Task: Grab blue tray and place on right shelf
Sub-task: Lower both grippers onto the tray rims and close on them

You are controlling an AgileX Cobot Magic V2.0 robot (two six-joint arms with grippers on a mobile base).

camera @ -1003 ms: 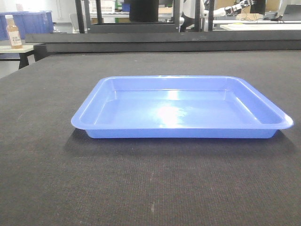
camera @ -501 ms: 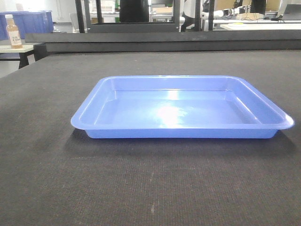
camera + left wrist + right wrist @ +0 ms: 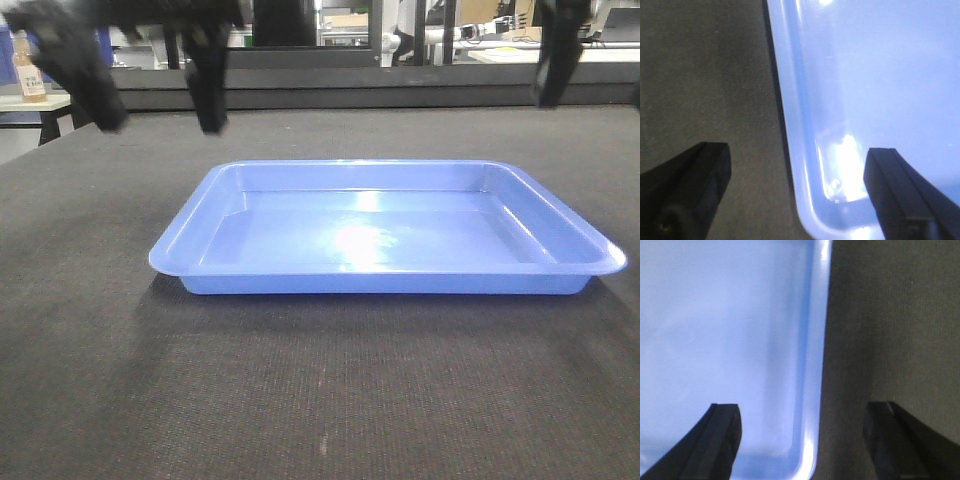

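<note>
Tray (image 3: pixel 380 235) laid flat on dark table (image 3: pixel 320 400); left claw (image 3: pixel 797 195) and right claw (image 3: pixel 810 440) held apart over opposite side rims, 2-sided lift judged intended

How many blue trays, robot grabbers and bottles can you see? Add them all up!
blue tray: 1
grippers: 2 (left gripper, right gripper)
bottle: 1
Total: 4
</note>
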